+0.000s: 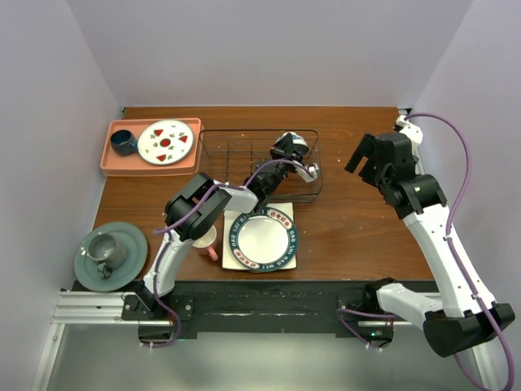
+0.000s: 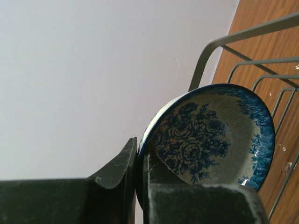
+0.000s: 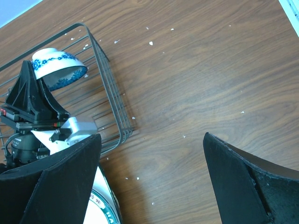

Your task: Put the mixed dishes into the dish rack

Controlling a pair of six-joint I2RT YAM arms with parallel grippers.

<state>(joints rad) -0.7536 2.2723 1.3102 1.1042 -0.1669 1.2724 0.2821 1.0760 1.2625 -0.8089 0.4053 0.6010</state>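
Our left claw (image 2: 140, 155) grips the rim of the small blue-and-white bowl (image 2: 210, 135), holding it tilted over the right end of the wire dish rack (image 1: 244, 132) in the upper middle of the overhead view. Our right claw (image 3: 150, 136) gapes wide above the wooden surface (image 3: 210, 70) at the right. At lower centre the lettered plate (image 1: 262, 236) lies on the square plate (image 1: 229, 262).

The left arm stretches far; the left gripper (image 2: 139, 156) pinches the small blue-and-white patterned bowl (image 2: 210, 135). The right gripper (image 3: 152, 137) hangs far right, fingers wide apart.
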